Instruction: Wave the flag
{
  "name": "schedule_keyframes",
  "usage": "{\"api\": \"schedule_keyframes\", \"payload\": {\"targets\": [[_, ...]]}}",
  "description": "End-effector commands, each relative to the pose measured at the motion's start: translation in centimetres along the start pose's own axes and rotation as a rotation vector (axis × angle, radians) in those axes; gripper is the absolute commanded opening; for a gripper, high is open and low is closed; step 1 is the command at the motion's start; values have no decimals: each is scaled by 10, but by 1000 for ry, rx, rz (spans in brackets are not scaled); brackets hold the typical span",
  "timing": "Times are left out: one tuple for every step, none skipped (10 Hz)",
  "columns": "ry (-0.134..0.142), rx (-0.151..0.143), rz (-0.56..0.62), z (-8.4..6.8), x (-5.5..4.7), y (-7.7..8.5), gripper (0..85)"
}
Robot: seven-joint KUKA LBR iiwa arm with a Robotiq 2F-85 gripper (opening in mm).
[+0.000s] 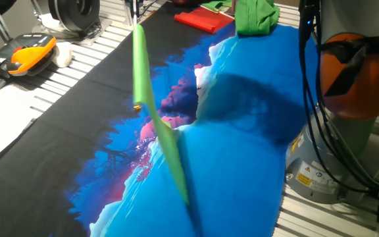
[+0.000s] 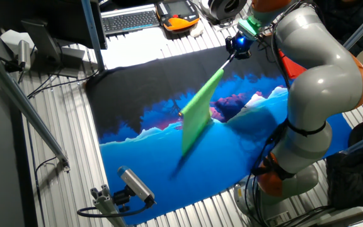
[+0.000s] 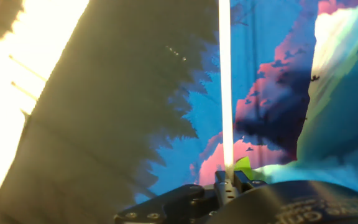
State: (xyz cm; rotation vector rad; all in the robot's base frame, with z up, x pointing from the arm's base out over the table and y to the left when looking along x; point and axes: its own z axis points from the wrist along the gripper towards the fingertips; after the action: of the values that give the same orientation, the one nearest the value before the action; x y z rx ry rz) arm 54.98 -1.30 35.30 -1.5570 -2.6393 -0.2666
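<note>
— Black metal came closest in the hand view: the two-finger gripper (image 3: 227, 182) at the bottom edge, its jaws drawn together on the slim white stick of the small lime-green fabric flag (image 3: 225, 93). How did the stick run from there?

— Straight up the frame, away from the fingers, over the printed tablecloth of black, blue and pink (image 3: 135, 93). A scrap of lime fabric showed just beside the jaws.

— And in the fixed views?

— The flag (image 2: 198, 116) hung in the air above the cloth (image 2: 144, 164), held clear of it, the stick slanting down from the gripper (image 2: 237, 47) and the fabric drooping below. In one fixed view the flag (image 1: 151, 105) looked like a narrow green band, seen nearly edge-on, with a tiny gold knob at its side.

— What lay farther back?

— Beyond the flag, at the cloth's far edge, a flat red folded cloth (image 1: 204, 20) lay just beside a bunched darker-green cloth (image 1: 255, 16). Off to the far left sat an orange-and-black handheld controller (image 1: 20, 56) on the slatted metal table (image 1: 84, 62). The grey arm (image 2: 323, 82) rose from its orange-collared base on the right.
</note>
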Motion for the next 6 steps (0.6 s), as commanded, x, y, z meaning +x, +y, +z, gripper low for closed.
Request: {"api": "schedule_keyframes", "payload": {"targets": [[-11,-13,130,0,1,0,0],[7,21,-7,0,3,0,0],[26,58,-136,0,3,0,0],[38,100,-248,0,2,0,0],[41,126,-310,0,3,1,0],[44,137,-351,0,3,1,0]]}}
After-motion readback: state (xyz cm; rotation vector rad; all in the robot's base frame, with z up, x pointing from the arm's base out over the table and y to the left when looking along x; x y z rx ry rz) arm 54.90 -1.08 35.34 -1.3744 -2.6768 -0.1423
